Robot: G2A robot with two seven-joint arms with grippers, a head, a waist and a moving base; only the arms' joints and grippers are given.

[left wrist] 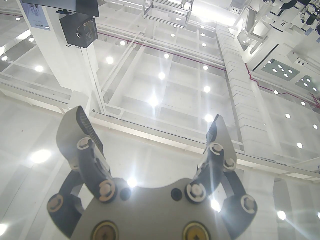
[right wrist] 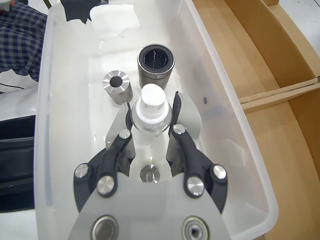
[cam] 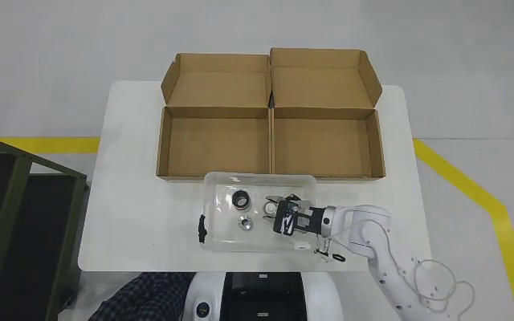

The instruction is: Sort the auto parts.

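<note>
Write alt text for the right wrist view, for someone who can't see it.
The right gripper clamps a small clear bottle with a white pump cap inside a clear plastic bin. Just beyond it stand a silver metal cylinder and a dark bearing sleeve, both upright. An open cardboard box sits beside the bin.

Left gripper: pointed upward, jaws spread wide, nothing between them | Right arm: bent at the elbow, wrist turned toward the robot's left | Right gripper: tilted downward, jaws clamped on a spray bottle
</note>
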